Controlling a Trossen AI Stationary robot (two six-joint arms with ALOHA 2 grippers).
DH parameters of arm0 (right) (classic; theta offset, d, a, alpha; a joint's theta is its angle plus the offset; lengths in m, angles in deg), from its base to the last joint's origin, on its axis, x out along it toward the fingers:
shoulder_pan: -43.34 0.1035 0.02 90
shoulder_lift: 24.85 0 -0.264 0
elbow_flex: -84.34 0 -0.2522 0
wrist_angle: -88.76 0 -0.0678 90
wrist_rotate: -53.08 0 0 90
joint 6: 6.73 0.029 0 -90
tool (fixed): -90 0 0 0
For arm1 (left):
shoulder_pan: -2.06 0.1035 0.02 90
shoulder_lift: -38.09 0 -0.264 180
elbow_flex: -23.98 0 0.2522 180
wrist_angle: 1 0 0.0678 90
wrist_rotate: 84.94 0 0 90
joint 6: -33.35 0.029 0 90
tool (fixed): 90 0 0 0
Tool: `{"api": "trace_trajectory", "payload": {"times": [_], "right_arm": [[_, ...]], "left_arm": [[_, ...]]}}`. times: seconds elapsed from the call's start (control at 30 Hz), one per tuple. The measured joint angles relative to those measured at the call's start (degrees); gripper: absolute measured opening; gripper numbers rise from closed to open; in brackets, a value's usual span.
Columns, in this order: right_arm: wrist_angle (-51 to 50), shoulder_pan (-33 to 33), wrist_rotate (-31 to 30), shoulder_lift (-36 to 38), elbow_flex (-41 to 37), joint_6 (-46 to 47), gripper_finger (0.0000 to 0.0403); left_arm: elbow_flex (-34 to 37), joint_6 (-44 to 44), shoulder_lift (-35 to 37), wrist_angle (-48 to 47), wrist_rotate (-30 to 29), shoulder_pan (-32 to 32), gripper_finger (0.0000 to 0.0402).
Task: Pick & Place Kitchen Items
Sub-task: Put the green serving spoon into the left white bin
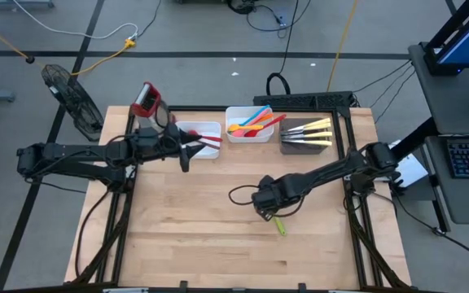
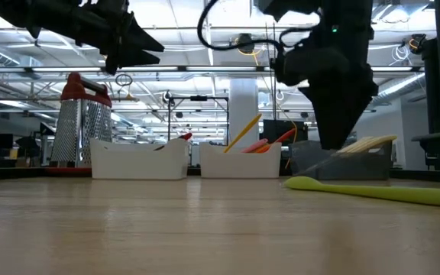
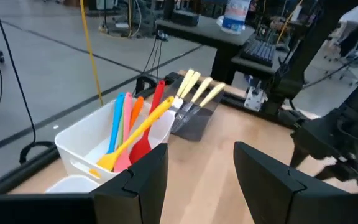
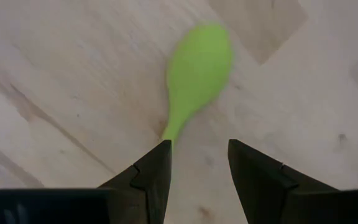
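The right gripper point(image 4: 197, 168) hangs open and empty over the green spoon point(image 4: 197, 68) on the worktop point(image 1: 186, 220); I'd straddle its handle squarely before closing.

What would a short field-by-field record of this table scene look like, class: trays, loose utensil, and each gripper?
left white tray: holds a red utensil
middle white tray: coloured spoons and spatulas
dark tray: pale-handled knives
green spoon: lying loose on the table
right gripper: open, just above the green spoon's handle
left gripper: open, raised over the left white tray
grater: beside the left white tray
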Motion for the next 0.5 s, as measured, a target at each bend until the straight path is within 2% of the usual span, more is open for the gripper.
{"api": "trace_trajectory", "payload": {"times": [0.2, 0.5], "right_arm": [[-0.6, 0.7, 2.9, -1.9, 0.0, 6.9, 0.0151], [2.2, 2.0, 2.4, -3.0, 0.0, 9.5, 0.0151]], "left_arm": [[0.0, 0.2, 0.0, -5.0, 4.6, 0.0, 0.0186], [0.0, 2.1, 0.0, -9.9, 4.5, 0.0, 0.0187]]}}
